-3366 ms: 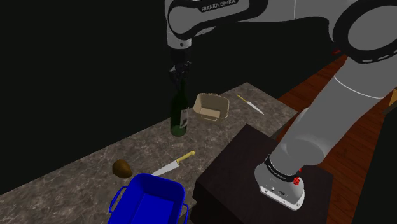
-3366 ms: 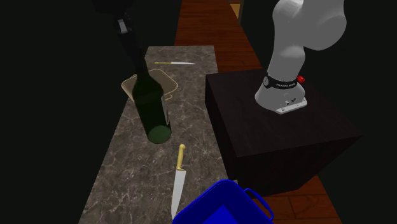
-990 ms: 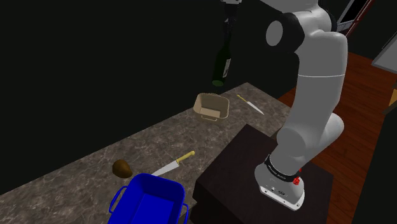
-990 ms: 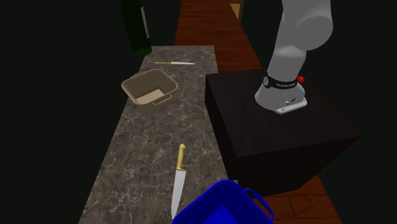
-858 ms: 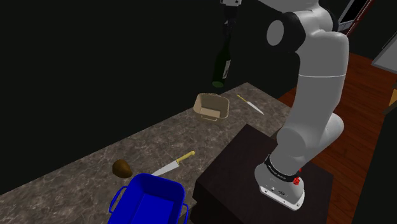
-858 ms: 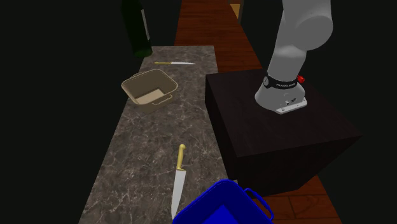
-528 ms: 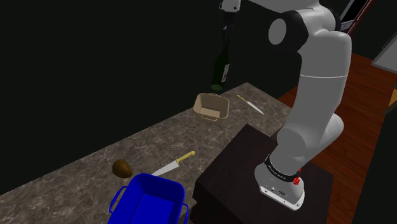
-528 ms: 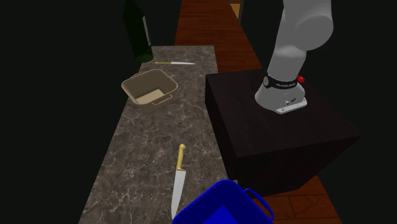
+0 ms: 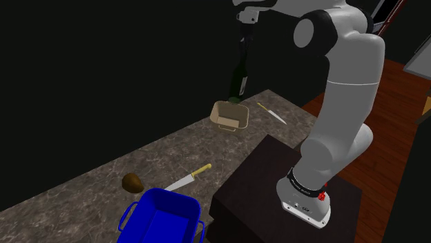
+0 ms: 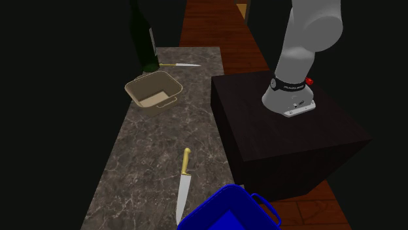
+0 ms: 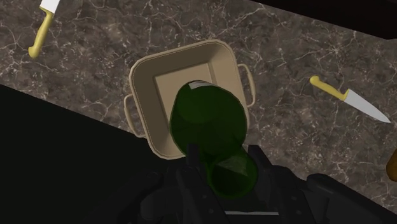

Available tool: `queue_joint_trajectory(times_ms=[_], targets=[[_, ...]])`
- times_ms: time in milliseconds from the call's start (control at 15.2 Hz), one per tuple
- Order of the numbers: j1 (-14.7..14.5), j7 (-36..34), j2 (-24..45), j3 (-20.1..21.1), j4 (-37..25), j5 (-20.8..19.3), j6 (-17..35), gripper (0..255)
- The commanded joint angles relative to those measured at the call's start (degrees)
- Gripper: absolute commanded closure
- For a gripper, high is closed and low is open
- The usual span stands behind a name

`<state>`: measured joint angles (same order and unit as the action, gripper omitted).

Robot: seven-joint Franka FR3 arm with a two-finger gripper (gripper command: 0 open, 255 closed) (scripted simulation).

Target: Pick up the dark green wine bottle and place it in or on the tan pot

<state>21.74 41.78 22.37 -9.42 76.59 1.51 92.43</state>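
**Above the tan pot (image 9: 230, 116): bottle held, ready to lower**

Near the worktop's (image 9: 103, 172) edge away from the stand (image 9: 266, 176) sits the tan pot. Your end effector (image 9: 242, 34) is clamped on the neck of the dark green wine bottle (image 11: 208, 121), which hangs upright, base just over the tan pot. You are at the placing step. Next, likely: descend straight, keep the base inside the rim, then release.
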Motion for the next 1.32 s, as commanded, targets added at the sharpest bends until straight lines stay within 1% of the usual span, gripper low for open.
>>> queue_joint_trajectory(times_ms=[0, 594, 1254], targets=[[-0.11, -0.09, -0.24, 0.03, 1.75, -0.03, 1.57, 255], [-0.28, -0.17, 0.04, 0.12, 8.28, 0.03, 8.37, 255], [-0.32, -0.16, 1.61, 0.27, 13.71, 0.29, 15.36, 255]])
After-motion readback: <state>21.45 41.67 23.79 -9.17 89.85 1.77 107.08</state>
